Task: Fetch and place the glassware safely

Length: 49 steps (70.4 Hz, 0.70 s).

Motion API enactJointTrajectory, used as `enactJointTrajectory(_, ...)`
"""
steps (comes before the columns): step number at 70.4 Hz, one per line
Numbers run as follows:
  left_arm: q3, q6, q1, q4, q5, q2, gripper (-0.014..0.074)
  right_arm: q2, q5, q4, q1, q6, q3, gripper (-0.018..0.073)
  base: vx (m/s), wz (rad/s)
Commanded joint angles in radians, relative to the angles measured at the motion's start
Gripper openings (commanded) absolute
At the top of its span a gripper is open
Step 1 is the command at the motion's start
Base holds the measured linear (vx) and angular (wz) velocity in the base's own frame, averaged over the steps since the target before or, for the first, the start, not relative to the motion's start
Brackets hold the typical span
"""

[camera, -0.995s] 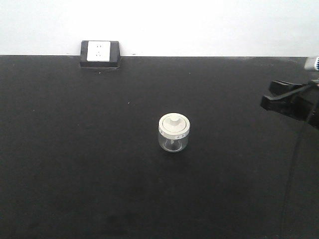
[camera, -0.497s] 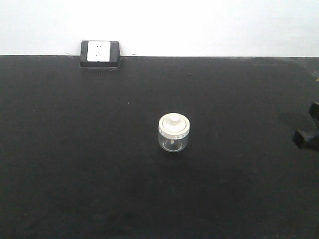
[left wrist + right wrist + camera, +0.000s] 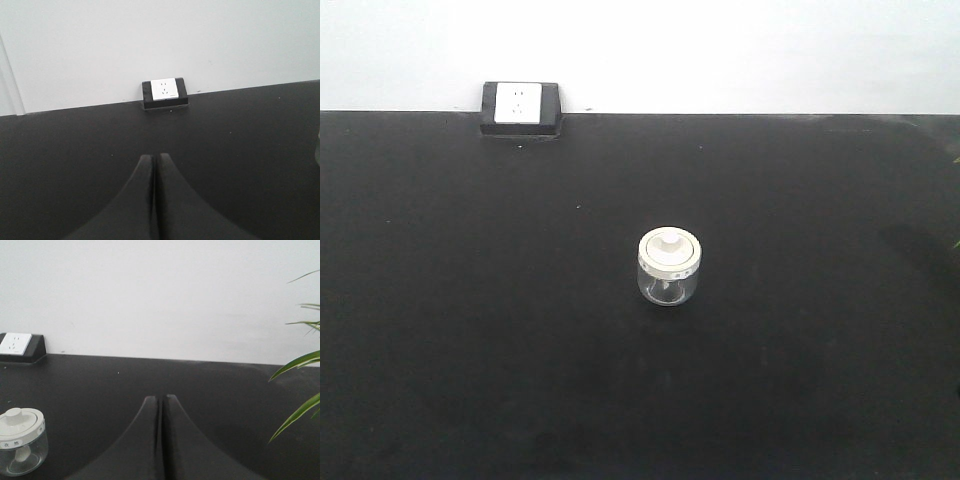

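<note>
1 glass jar (image 3: 669, 267) stood upright near the middle of the black tabletop (image 3: 470, 330), alone out there, its off-white lid (image 3: 670, 249) seated on top with 1 central knob and small dark marks around the lid's rim. 1 socket box (image 3: 520, 107) with a white faceplate sat at the far edge of the table, against the white wall (image 3: 720, 50), well apart from the jar and off to its left.

From the front, bare black surface ran out on every side of the jar, front, back, left and right, all the way to the far edge at the wall. No arm showed in that view.

2 grippers, each seen only from its own wrist camera. The left gripper (image 3: 154, 159) had its 2 fingers pressed together, tips touching, nothing between them, pointing toward the socket box. The right gripper (image 3: 161, 400) was the same, fingers closed tip to tip on nothing. There the jar sat low at the left, well apart from the fingers, and several green plant leaves (image 3: 299, 365) reached in from the right edge.
</note>
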Motion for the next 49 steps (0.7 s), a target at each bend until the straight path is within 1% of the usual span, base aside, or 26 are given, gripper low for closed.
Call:
enactJointTrajectory(1, -0.03, -0.005, 0.002, -0.009, -0.071, 0.012, -0.0007, -0.068, -0.038, 0.01, -0.008, -0.009, 0.011, -0.0002, 0.0, 0.0)
enactJointTrajectory(18, -0.03, -0.005, 0.002, -0.009, -0.071, 0.012, -0.0007, -0.174, -0.033, 0.007, -0.008, -0.01, 0.065, -0.0002, 0.0, 0.0)
enactJointTrajectory(49, -0.03, -0.005, 0.002, -0.009, -0.071, 0.012, -0.0007, -0.176, -0.033, 0.007, -0.008, -0.01, 0.066, 0.0, 0.0, 0.0)
